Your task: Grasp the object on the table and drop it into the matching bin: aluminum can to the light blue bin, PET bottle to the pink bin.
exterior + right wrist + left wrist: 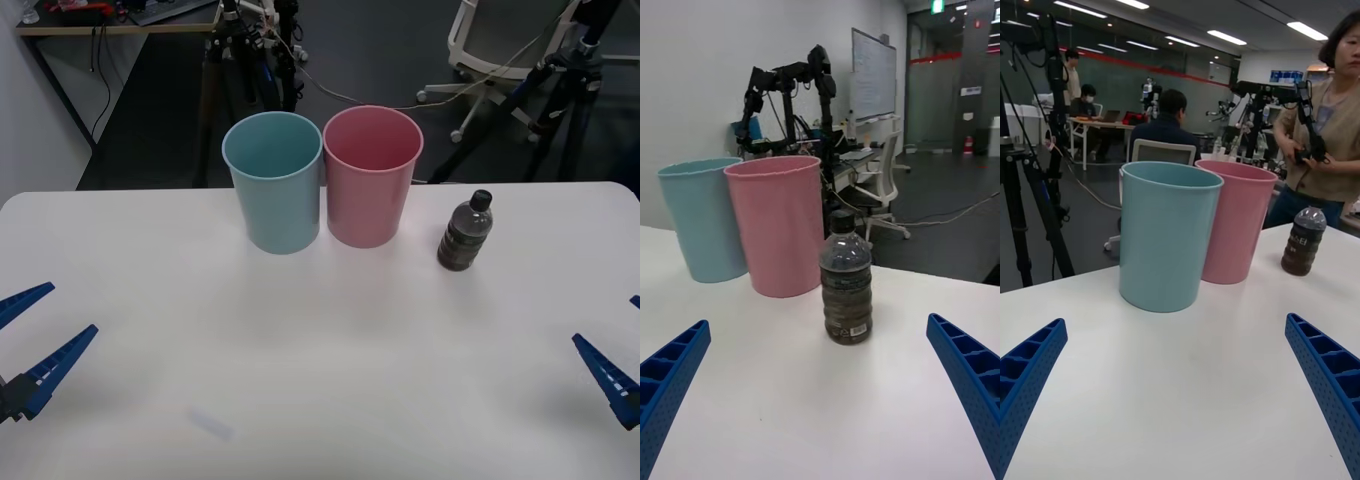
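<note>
The wide white flat worktop (300, 380) with rounded corners carries three things, all toward its far edge. Behind it lies a dark floor with black tripod legs (240, 60), a white office chair (500, 40) and a desk corner at about 11 o'clock.

The tall round light blue plastic bin (273, 180) and the tall round pink plastic bin (372, 175) stand upright side by side at about 12 o'clock in the front view, rims touching or nearly so, blue on the left, pink on the right. Both open upward.

The small clear plastic bottle with dark brown contents and a black screw cap (466, 231) stands upright just beside the pink bin at about 3 o'clock, apart from it. Its long axis is vertical, cap up, and its top is lower than the bins' rims. In the right wrist view the bottle (845, 279) stands in front of the pink bin (779, 221), with open worktop between it and the blue fingers.

The left claw (25, 345) hovers at about 8 o'clock near the worktop's left edge, fingers spread, holding nothing. The right claw (625, 345) sits at about 4 o'clock at the right edge, fingers spread wide in its wrist view (820, 390), empty, well apart from the bottle.
</note>
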Robot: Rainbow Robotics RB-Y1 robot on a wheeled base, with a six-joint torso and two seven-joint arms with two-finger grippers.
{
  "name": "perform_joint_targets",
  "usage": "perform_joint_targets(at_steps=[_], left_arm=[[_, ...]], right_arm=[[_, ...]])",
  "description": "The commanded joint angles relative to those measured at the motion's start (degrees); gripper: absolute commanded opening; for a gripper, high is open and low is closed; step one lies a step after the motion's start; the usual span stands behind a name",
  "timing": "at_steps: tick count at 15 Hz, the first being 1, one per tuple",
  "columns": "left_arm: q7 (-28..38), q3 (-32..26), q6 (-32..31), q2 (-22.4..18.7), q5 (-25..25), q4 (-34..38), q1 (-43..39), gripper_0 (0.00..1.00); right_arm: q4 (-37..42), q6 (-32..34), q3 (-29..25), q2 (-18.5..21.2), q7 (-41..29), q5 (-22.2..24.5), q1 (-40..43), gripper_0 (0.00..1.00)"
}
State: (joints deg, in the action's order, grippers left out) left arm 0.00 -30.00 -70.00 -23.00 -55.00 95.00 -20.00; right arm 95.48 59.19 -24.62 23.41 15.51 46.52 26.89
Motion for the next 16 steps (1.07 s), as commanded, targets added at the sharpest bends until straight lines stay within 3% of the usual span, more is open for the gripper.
perform_joint_targets(at_steps=[1, 4, 8, 16], left_arm=[[0.0, 0.0, 0.0, 0.0, 0.0, 0.0, 0.0, 1.0], [0.0, 0.0, 0.0, 0.0, 0.0, 0.0, 0.0, 1.0], [0.0, 0.0, 0.0, 0.0, 0.0, 0.0, 0.0, 1.0], [0.0, 0.0, 0.0, 0.0, 0.0, 0.0, 0.0, 1.0]], right_arm=[[0.1, -6.9, 5.9, 1.4, 6.2, -4.9, 1.2, 1.0], [0.0, -13.9, 11.8, 1.9, 10.3, -7.5, -0.4, 1.0], [-0.6, -21.3, 16.6, 2.0, 10.0, -8.4, -4.4, 1.0], [-18.3, -19.2, 19.8, 1.2, 11.2, -8.5, -20.6, 1.0]])
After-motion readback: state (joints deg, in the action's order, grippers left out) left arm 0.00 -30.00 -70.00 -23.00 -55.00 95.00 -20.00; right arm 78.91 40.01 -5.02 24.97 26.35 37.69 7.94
